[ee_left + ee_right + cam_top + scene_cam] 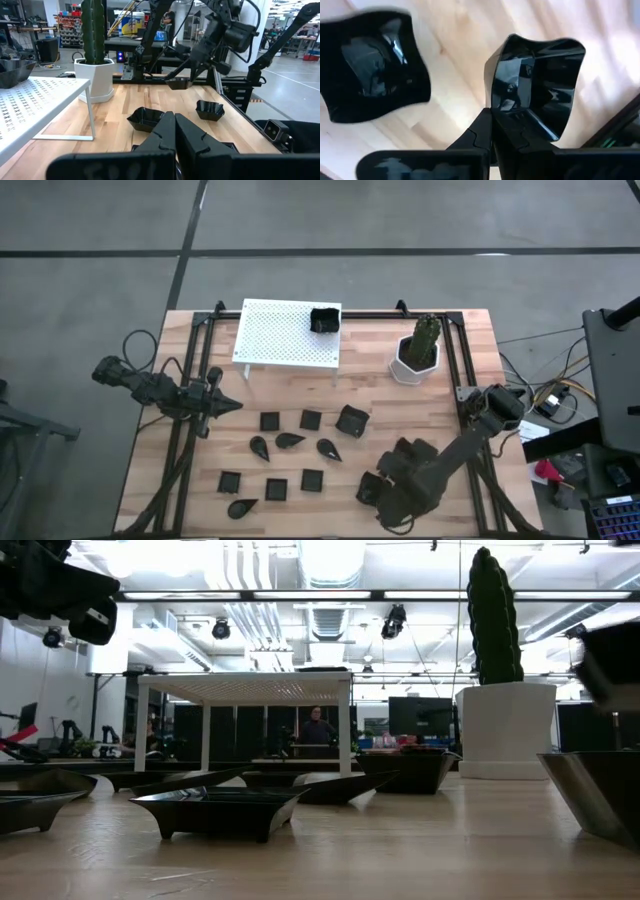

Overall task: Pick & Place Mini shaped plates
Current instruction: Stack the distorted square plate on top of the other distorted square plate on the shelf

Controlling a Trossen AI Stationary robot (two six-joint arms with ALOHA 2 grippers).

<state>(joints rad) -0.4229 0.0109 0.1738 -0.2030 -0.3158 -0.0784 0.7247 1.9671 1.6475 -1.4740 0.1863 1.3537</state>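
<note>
Right claw (492,117) pinches the rim of a raised-rim square plate (537,70) beyond its fingertips.

Glossy black plastic dishes (535,75) on a pale, smooth wood-plank table (470,350) — white perforated rack (285,330), matt.
</note>
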